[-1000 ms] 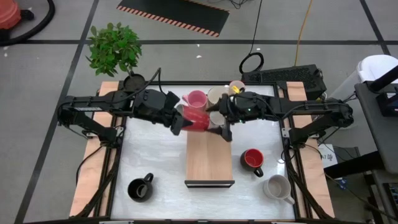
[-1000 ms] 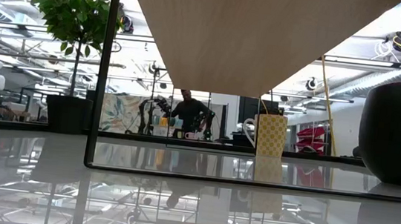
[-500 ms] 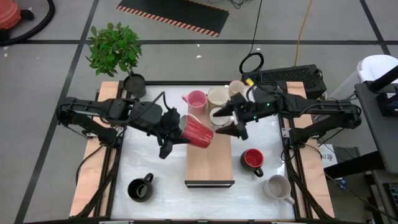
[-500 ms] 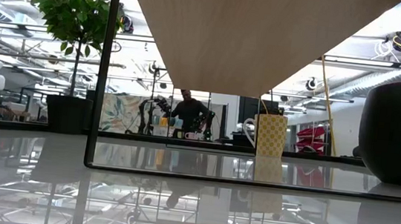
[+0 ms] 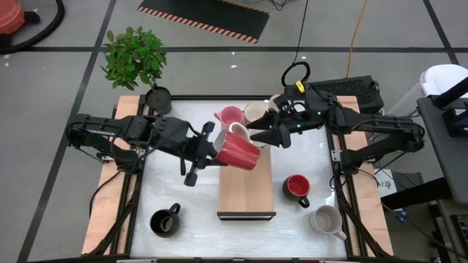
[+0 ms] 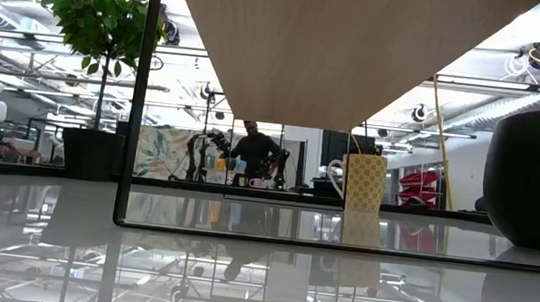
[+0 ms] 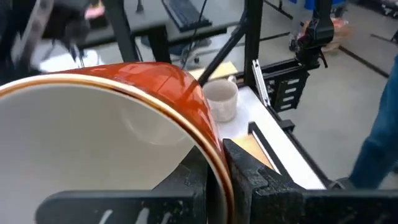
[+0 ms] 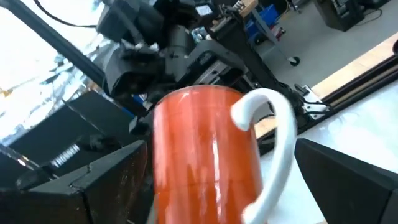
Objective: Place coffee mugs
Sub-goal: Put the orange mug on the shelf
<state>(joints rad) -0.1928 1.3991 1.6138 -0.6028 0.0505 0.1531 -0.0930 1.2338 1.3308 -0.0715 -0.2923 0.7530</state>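
Note:
A red mug (image 5: 238,151) with a cream inside and a white handle (image 8: 273,134) hangs tipped on its side above the far end of the wooden shelf (image 5: 246,191). My left gripper (image 5: 216,146) is shut on it. My right gripper (image 5: 259,134) is open just beyond the mug on its far right. Its fingers stand wide on either side of the handle end in the right wrist view. A pink mug (image 5: 230,115) and two cream mugs (image 5: 256,111) (image 5: 278,101) stand at the far edge. A black mug (image 5: 164,221), a red mug (image 5: 296,186) and a pale mug (image 5: 327,219) stand near. My left gripper holds the red mug by its rim (image 7: 214,140), with one finger inside the mouth and one (image 7: 249,174) outside on the red wall. The fingers come about level from the table's left. The mug is lifted clear, lying on its side with its mouth toward the left arm.
The wooden shelf stands on thin black legs (image 6: 137,97) in the table's middle. A dark plant pot (image 5: 157,95) with a green plant (image 5: 134,57) sits at the far left corner. White tabletop (image 5: 183,193) shows left of the shelf. People show in the room beyond (image 6: 255,149).
My left gripper has carried the red mug up and a little toward the near edge, tipping it from near upright onto its side. My right gripper has drawn back from the shelf's far end toward the far edge.

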